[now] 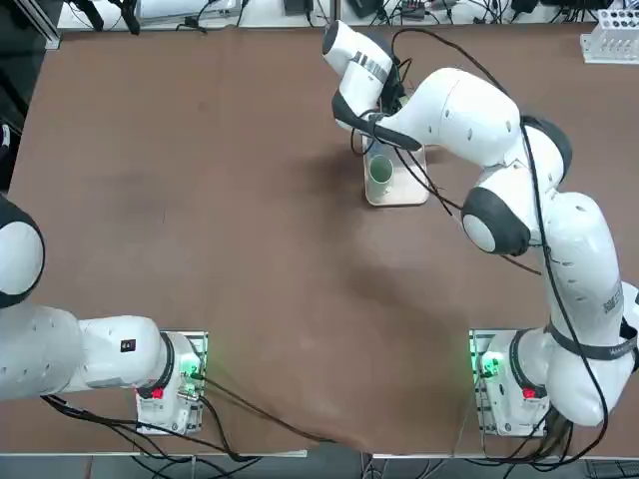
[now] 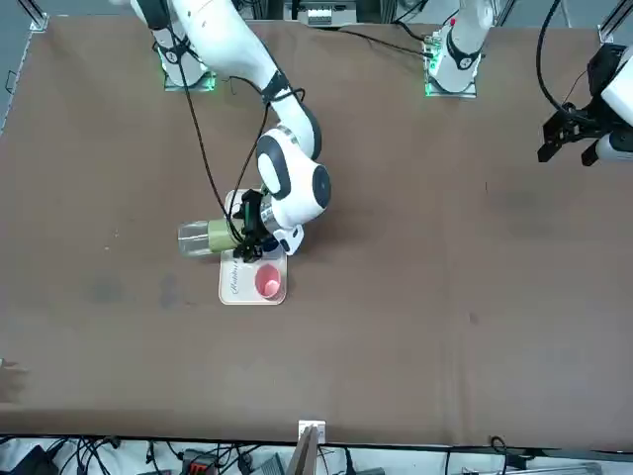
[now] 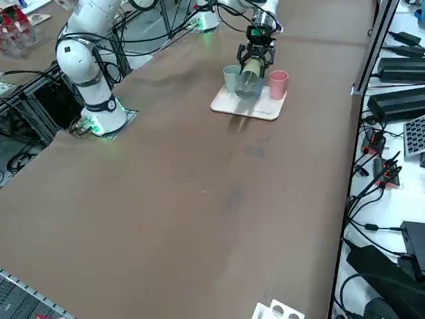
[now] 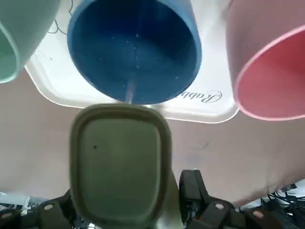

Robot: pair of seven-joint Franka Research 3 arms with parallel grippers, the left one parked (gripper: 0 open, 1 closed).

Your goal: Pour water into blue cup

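Note:
In the right wrist view the blue cup (image 4: 133, 47) stands on a white tray (image 4: 200, 102) between a dull green cup (image 4: 19, 38) and a pink cup (image 4: 271, 62). My right gripper (image 4: 124, 210) is shut on the pale-green bottle (image 4: 119, 162), which lies tipped on its side with its mouth over the blue cup's rim. A thin pale streak (image 4: 130, 89) runs from the bottle into the cup. From the front, the bottle (image 2: 206, 237) lies level in the gripper (image 2: 245, 236) above the tray (image 2: 237, 287). The arm hides the blue cup in the top view.
The tray (image 1: 399, 192) sits on the brown table, far from the arm bases, with the green cup (image 1: 379, 172) and pink cup (image 2: 267, 284) on it. A white tube rack (image 1: 611, 40) stands at the far right corner. Cables run along the table edges.

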